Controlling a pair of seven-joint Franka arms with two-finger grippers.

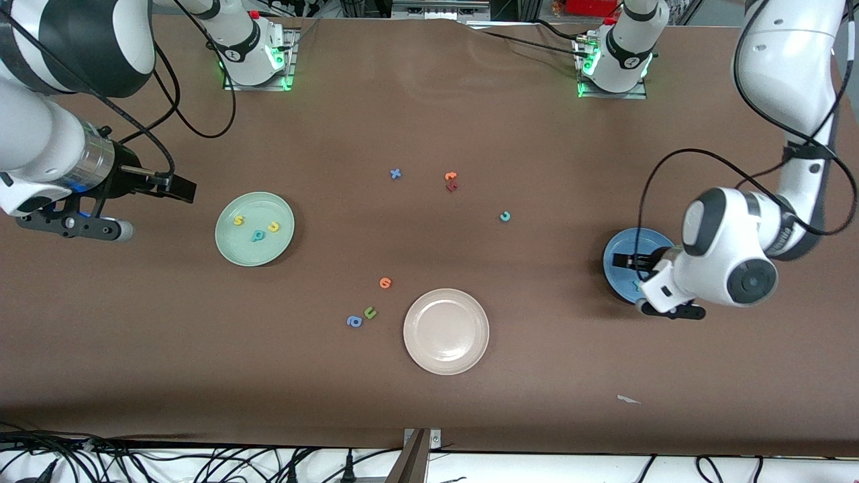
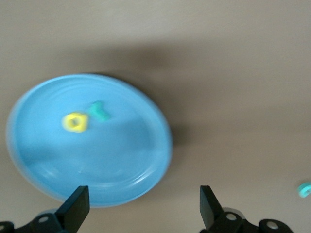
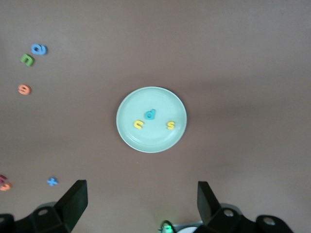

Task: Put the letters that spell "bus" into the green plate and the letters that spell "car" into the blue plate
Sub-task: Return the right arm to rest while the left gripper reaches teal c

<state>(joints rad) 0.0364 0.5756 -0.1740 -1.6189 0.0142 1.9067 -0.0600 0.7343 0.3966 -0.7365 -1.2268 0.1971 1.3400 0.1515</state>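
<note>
The pale green plate (image 1: 231,245) holds a yellow s (image 1: 238,219), a teal d (image 1: 258,235) and a yellow-orange u (image 1: 273,227). The right wrist view shows the same plate (image 3: 146,143) and letters. My right gripper (image 1: 180,189) hangs open and empty over bare table beside this plate. The blue plate (image 2: 112,160) carries a yellow a (image 2: 75,122) and a teal r (image 2: 99,111). My left gripper (image 2: 143,208) is open and empty just above the plate's rim; the arm hides most of the plate (image 1: 619,245). A teal c (image 1: 505,216) lies on the table.
A beige-white plate (image 1: 445,331) sits nearest the front camera. Beside it lie an orange round letter (image 1: 385,283), a green u (image 1: 370,312) and a blue a (image 1: 354,321). Farther back are a blue x (image 1: 395,174) and orange and dark red letters (image 1: 451,181).
</note>
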